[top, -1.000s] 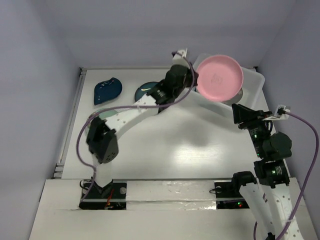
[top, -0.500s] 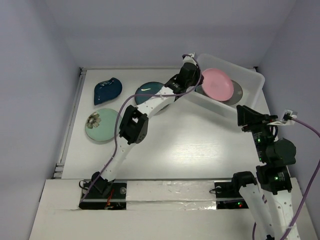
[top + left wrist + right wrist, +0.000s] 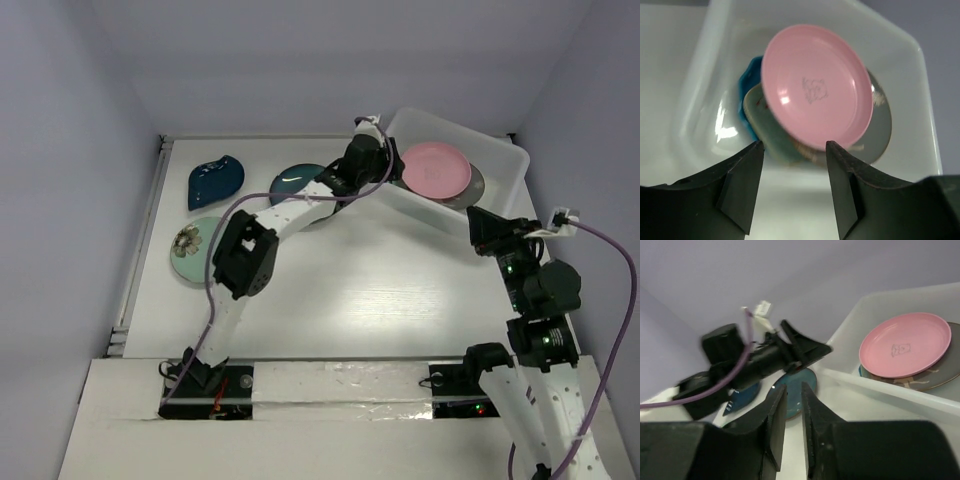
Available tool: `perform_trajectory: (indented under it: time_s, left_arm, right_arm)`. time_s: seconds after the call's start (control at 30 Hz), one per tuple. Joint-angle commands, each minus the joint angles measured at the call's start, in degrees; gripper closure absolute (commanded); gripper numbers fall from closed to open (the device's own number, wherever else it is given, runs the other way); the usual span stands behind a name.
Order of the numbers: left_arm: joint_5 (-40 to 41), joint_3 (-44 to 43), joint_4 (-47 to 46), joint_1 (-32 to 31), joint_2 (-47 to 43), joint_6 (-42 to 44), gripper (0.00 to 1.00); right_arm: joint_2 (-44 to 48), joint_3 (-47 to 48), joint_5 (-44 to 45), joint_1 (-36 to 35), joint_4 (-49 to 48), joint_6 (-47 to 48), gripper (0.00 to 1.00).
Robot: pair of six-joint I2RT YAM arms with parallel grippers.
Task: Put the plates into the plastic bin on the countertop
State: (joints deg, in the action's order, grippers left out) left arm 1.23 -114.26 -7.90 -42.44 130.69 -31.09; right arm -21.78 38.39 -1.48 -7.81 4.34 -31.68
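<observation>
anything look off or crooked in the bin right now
Only the stack in the plastic bin: the pink plate sits off-centre on the pale green plate, blue plate and grey plate, which fan out beneath it rather than nesting, so it seems tilted. Nothing looks broken or spilled.

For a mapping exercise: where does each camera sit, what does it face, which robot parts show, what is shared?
Top external: high behind the robot, looking down at the countertop; left arm, right arm.
Left wrist: above the bin, facing the pink plate; left gripper.
Right wrist: well above the countertop, facing the bin; right gripper, left arm.
Shared: pink plate.
</observation>
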Motion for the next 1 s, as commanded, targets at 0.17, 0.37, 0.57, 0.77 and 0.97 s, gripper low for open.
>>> perform_trajectory:
  time_s: [0.17, 0.37, 0.57, 0.77, 0.97]
  left_arm:
    - [11.5, 37.8, -17.4, -3.6, -43.4, 5.8, 0.66]
    - [17.6, 60.2, -15.1, -4.7, -64.6, 1.7, 0.95]
    - [21.0, 65.8, -0.2, -5.2, -78.9, 1.0, 0.97]
    - [23.7, 63.7, 13.5, -5.2, -89.0, 5.2, 0.91]
    - [27.8, 60.2, 23.2, -5.2, -96.2, 10.1, 0.76]
  right_arm:
    - [-12.0, -0.3, -12.5, 0.2, -8.4, -0.9, 1.0]
    - [-22.8, -2.4, -16.8, -4.5, -17.1, -8.2, 1.0]
    - [-37.7, -1.4, -7.1, -22.5, -25.7, -12.7, 1.0]
    - [-60.8, 5.7, 0.1, -36.1, -35.4, -18.9, 0.97]
    - [-83.0, 20.9, 4.4, -43.1, -38.5, -23.7, 0.83]
